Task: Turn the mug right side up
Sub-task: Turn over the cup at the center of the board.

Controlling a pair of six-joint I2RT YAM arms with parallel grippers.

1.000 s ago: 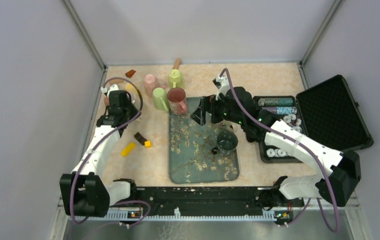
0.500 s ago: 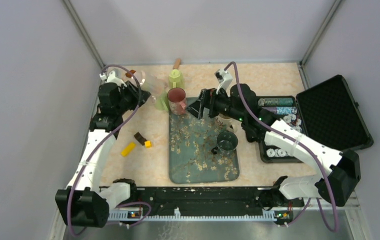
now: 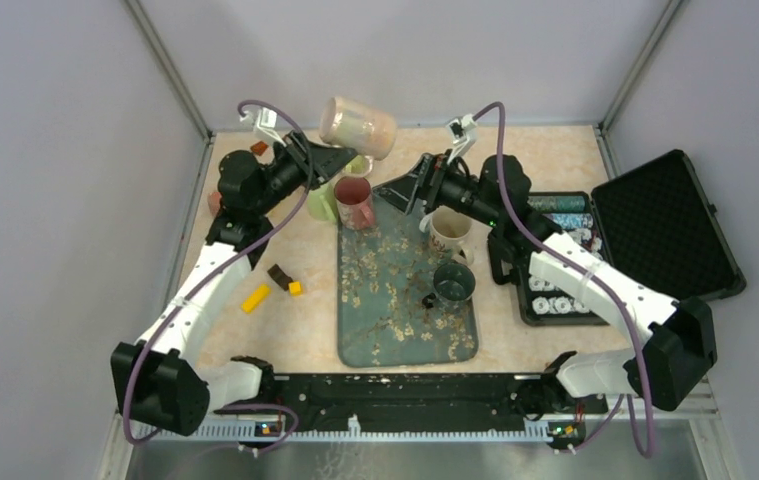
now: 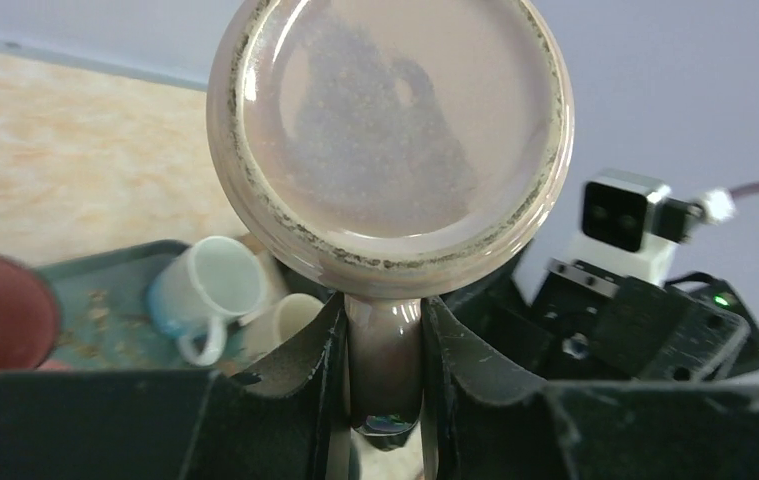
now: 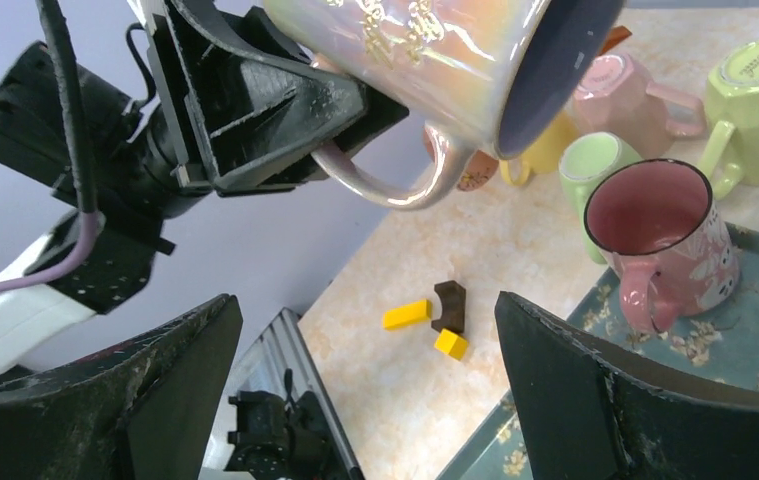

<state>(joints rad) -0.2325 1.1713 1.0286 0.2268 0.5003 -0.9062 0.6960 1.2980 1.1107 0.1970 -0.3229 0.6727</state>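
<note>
The iridescent pink mug [image 3: 358, 127] hangs in the air above the back of the bench [image 3: 545, 150], tipped roughly onto its side. Its base faces the left arm, its mouth the right arm and slightly downward. The left gripper [image 3: 327, 160] grips it from below, jaws clamped on the handle [image 5: 387, 186]. The right gripper [image 3: 407, 188] sits near the mug, over the far end of the tray [image 3: 395, 320], its jaws spread wide and holding nothing.
</note>
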